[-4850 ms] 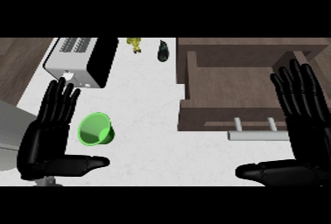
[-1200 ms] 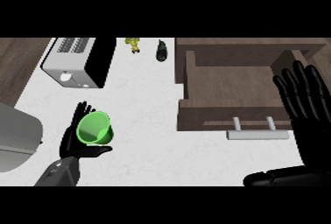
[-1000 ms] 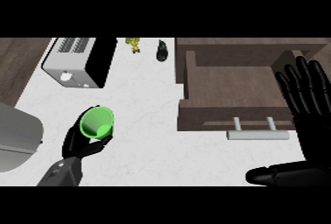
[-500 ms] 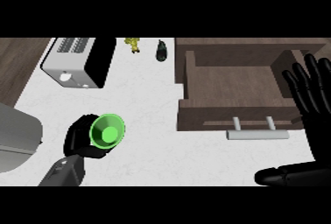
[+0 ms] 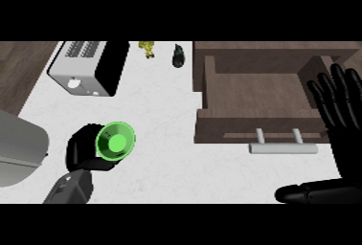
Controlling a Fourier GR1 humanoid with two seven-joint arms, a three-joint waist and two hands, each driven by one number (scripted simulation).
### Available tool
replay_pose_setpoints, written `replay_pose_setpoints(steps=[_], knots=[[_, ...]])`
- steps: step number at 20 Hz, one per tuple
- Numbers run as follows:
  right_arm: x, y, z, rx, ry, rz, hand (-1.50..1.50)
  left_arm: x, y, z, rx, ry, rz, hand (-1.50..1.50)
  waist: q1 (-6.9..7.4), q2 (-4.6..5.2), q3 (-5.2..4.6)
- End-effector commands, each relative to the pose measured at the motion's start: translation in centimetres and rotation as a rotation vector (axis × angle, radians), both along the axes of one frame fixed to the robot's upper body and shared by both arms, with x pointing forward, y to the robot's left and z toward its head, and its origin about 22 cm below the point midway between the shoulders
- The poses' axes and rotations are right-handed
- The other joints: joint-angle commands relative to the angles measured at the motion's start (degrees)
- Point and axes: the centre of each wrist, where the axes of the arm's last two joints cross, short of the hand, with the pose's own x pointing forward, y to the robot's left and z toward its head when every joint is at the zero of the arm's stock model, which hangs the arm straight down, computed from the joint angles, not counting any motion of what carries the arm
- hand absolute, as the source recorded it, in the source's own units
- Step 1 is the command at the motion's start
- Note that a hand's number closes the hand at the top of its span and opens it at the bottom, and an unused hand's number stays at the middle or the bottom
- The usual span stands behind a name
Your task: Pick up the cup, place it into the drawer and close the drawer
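Left hand holding the green cup, drawer waiting open.

I'm gripping the green cup [image 5: 115, 142] in my left hand [image 5: 88, 154], fingers curled round it, at lower left over the desk [image 5: 170, 158]. The open drawer [image 5: 258, 93] sits at upper right. My right hand [image 5: 341, 112] is resting open at the right edge.

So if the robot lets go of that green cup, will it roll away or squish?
It would probably roll: the cup looks round, and its opening faces up at us in the left hand, fingers curled round it. It likely won't squish, since its rim keeps an even circle in that hold. It seems light, as one hand carries it.
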Motion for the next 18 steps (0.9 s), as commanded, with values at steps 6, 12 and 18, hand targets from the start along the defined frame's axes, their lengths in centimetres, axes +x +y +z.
replay_pose_setpoints(steps=[6, 12, 18], knots=[[-0.1, 0.1, -0.1, 0.0, 0.02, -0.005, -1.5, 2.2, -2.6, 4.7, -0.003, -0.198, -0.141, 1.5, 0.57, -0.26, 0.08], [-1.8, 0.0, -0.2, 0.013, 0.035, -0.004, -1.5, 4.6, -4.7, 12.0, 0.002, -0.225, -0.245, 1.5, 0.33, -0.39, 0.08], [-1.4, -0.5, 0.7, 0.012, 0.004, -0.025, -1.5, 3.8, -9.4, 18.4, -0.039, -0.234, -0.273, 1.5, 0.29, -0.33, 0.06]])
